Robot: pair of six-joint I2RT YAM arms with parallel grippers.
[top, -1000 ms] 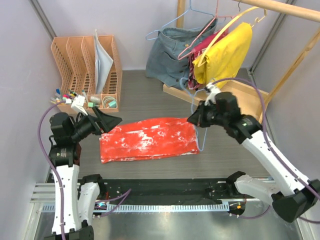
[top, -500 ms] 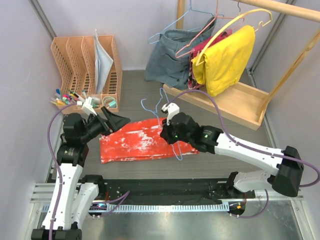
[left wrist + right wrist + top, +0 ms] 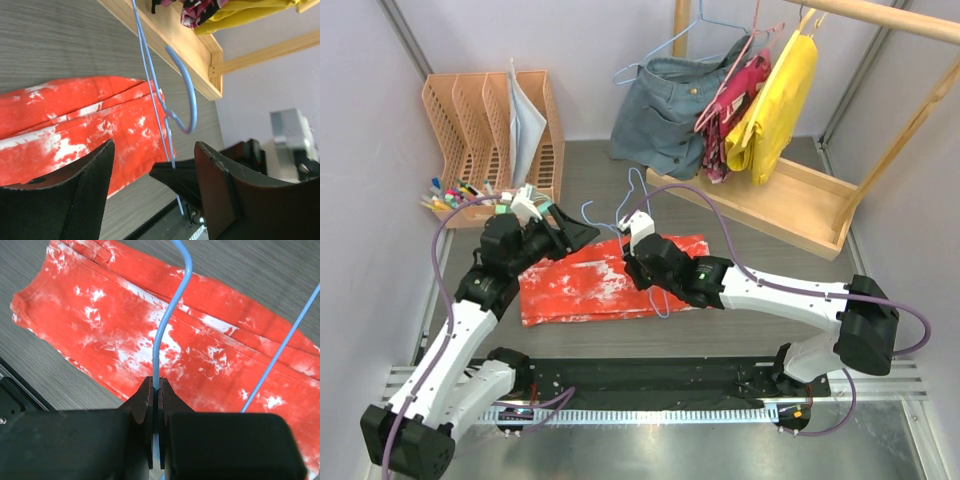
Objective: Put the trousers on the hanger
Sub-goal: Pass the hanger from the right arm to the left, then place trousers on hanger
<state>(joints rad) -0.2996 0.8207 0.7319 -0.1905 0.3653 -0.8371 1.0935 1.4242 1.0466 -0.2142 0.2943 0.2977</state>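
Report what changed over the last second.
The right end effector, shut on the hanger, carried it left from beside the rack to above the trousers. The left end effector, open, advanced right toward it. The trousers stayed flat.

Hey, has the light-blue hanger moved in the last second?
Yes. The right gripper carried the light-blue hanger leftward, away from the wooden rack base, to above the middle of the trousers.
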